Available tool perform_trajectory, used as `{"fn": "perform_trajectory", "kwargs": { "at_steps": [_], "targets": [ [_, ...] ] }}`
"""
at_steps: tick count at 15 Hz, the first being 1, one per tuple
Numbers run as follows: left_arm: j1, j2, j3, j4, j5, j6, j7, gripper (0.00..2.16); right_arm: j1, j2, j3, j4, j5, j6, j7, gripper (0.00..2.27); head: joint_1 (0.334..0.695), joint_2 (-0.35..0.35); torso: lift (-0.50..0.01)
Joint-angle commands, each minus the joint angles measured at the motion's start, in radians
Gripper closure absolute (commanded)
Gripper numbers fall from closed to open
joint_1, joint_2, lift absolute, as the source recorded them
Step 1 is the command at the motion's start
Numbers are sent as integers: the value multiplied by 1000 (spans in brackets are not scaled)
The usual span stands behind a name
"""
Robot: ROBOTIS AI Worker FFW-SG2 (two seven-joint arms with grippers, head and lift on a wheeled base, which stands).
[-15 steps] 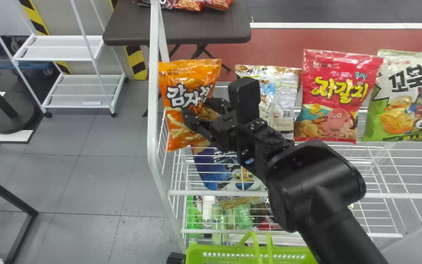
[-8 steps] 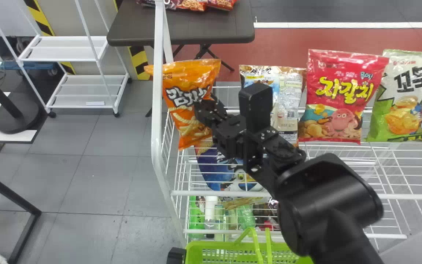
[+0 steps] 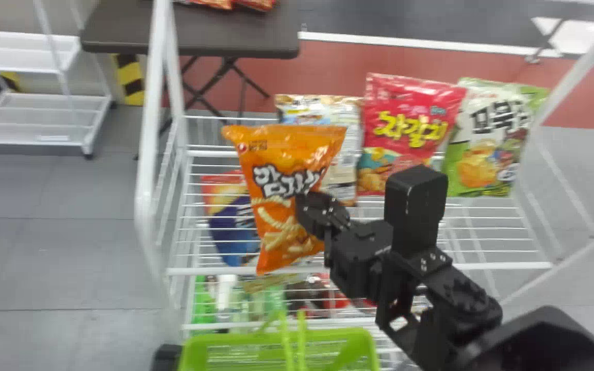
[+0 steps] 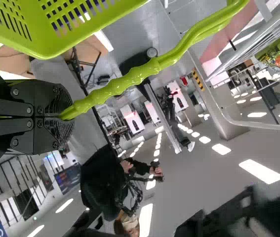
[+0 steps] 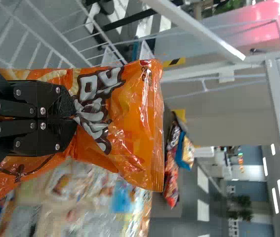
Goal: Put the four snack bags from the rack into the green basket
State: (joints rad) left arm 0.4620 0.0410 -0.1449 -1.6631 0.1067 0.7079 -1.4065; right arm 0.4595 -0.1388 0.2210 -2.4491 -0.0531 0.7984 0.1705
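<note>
Rack (image 3: 148, 206) of white wire spreads before me, its front edge running just above the green basket (image 3: 245, 337), which sits near the front left corner. My left gripper (image 4: 64, 115) is closed on the basket's handle (image 4: 125, 81). Toward the back edge of the top shelf stand three bags: pale (image 3: 346, 159), red (image 3: 410, 98), then green-and-white (image 3: 482, 154) on the right. My right gripper (image 5: 75, 118) is pinched tight on the orange bag (image 3: 261, 154), gripping mid-body, so the bag hangs in front of the pale one with its long axis near upright, leaning slightly. What decides my next move, I judge, is that the basket lies nearer me and lower than the orange bag: draw back over the front edge, then down, clear of the raised handle. Smallest come the markings: bold white lettering on orange, yellow on red, dark on the green-and-white front.
</note>
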Motion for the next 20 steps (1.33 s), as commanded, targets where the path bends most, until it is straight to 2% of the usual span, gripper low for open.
{"fn": "perform_trajectory", "kwargs": {
  "at_steps": [1, 3, 5, 7, 9, 11, 13, 15, 20],
  "targets": [
    [0, -1, 10, -1, 7, 0, 0, 1902, 107, -61, -129, -140, -122, 146, 18, 2186, 695, -236, -6],
    [10, -3, 24, -11, 7, 0, 0, 1902, 206, -74, -239, -226, -172, 256, 30, 2186, 695, -302, -6],
    [17, -7, 44, -7, 14, 0, 0, 1902, 258, -71, -348, -266, -228, 444, 46, 2186, 695, -350, -6],
    [23, -9, 53, -14, 24, 0, -2, 1902, 298, -38, -408, -278, -226, 597, 78, 2186, 695, -350, -6],
    [29, -10, 59, -18, 25, -6, -2, 1902, 318, 28, -443, -237, -212, 649, 155, 2186, 695, -350, -6],
    [29, -16, 56, -18, 24, -9, -2, 1902, 323, 45, -451, -163, -211, 621, 159, 2186, 695, -350, -6],
    [29, -18, 45, -18, 21, -9, -2, 1902, 308, 45, -430, -77, -211, 572, 153, 2186, 695, -350, -6],
    [30, -20, 36, -20, 21, -6, -3, 1902, 285, 47, -368, 42, -209, 388, 142, 2182, 695, -350, -6],
    [38, -18, 28, -24, 16, -6, -3, 1902, 237, 47, -256, 127, -200, 394, 127, 2175, 695, -350, -6]
  ]
}}
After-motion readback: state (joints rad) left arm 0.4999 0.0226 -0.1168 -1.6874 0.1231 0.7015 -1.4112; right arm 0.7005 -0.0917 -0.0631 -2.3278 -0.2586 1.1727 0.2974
